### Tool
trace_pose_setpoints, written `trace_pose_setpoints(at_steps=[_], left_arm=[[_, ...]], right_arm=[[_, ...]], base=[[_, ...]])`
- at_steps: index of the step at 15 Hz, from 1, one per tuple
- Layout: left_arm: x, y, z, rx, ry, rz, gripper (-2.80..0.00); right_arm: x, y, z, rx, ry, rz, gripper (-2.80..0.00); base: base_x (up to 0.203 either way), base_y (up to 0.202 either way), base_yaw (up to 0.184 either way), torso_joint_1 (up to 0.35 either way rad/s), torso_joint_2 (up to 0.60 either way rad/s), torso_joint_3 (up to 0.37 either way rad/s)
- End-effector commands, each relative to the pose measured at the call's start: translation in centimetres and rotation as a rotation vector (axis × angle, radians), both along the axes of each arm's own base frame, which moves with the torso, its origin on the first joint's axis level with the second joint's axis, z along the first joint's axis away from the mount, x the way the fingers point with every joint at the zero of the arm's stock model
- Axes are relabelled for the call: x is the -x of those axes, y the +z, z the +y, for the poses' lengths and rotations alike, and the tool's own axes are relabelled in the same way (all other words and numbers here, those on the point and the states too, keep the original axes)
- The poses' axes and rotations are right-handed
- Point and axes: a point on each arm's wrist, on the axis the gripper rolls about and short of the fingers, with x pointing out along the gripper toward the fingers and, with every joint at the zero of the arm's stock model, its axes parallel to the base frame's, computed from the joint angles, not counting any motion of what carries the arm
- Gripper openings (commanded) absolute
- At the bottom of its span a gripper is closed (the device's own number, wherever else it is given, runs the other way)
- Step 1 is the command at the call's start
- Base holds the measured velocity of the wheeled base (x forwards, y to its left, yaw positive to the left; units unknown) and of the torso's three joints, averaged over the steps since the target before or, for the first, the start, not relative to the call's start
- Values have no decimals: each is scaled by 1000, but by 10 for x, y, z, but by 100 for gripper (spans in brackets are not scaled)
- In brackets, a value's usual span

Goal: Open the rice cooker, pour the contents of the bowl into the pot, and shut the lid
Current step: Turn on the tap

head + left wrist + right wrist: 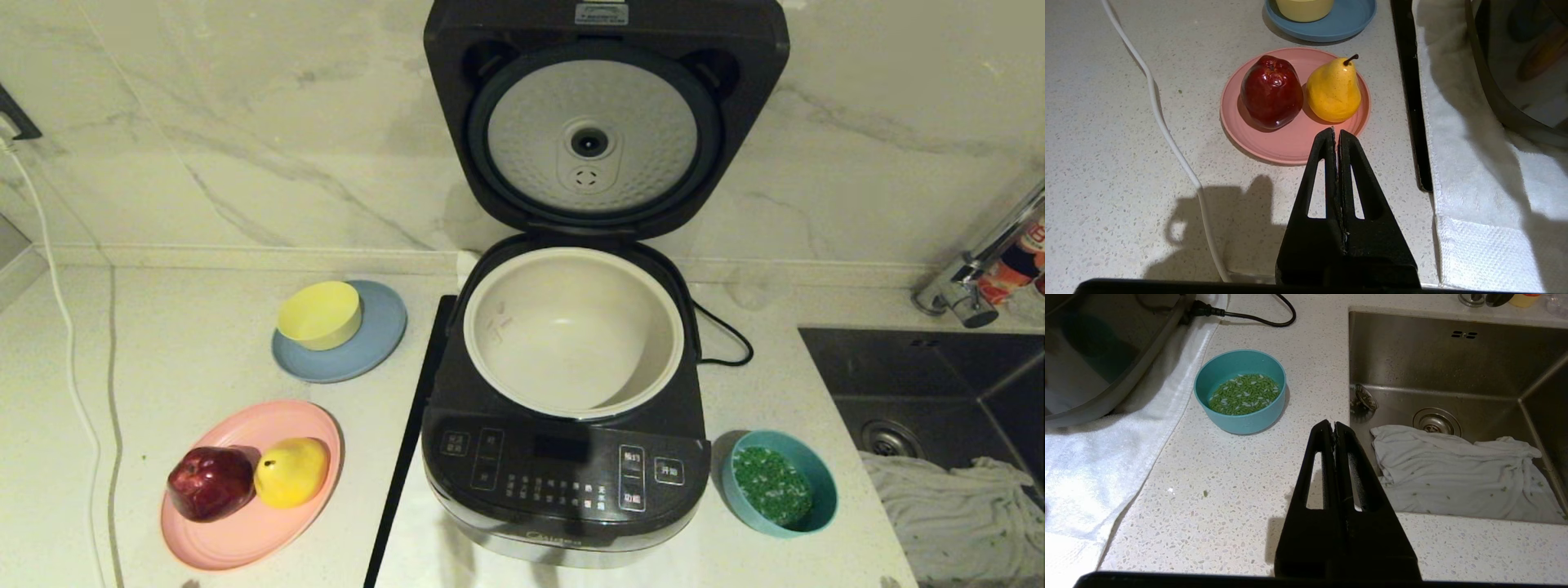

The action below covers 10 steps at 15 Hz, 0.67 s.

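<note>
The dark rice cooker [563,482] stands mid-counter with its lid [604,114] swung up, dimpled silver underside showing. Its cream pot [574,331] is empty. To the cooker's right sits the teal bowl [780,483] [1240,391], holding the green contents [771,482] [1244,394]. My right gripper [1334,424] is shut and empty, hovering over the counter near the sink edge, apart from the bowl. My left gripper [1335,131] is shut and empty, above the counter by the near rim of the pink plate. Neither arm shows in the head view.
A pink plate [245,539] with a red apple [211,482] and a yellow pear [291,471] lies left of the cooker. Behind it, a yellow bowl [320,314] on a grey-blue plate [384,343]. A sink [931,384] with a cloth [1461,469] is at right. White towel [1090,473] under the cooker.
</note>
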Motion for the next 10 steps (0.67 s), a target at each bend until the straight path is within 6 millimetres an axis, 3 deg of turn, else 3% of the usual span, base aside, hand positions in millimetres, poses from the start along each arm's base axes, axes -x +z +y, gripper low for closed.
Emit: trace_pose_setpoints(at_steps=[1, 10], left_arm=[[0, 0, 0, 0, 1, -3, -280], [0, 0, 0, 1, 1, -1, -280]], right_arm=[[0, 0, 0, 4, 2, 0, -280], [1, 2, 0, 4, -12, -7, -280]], base=[[0, 0, 0, 0, 0, 0], [0, 0, 0, 0, 0, 0]])
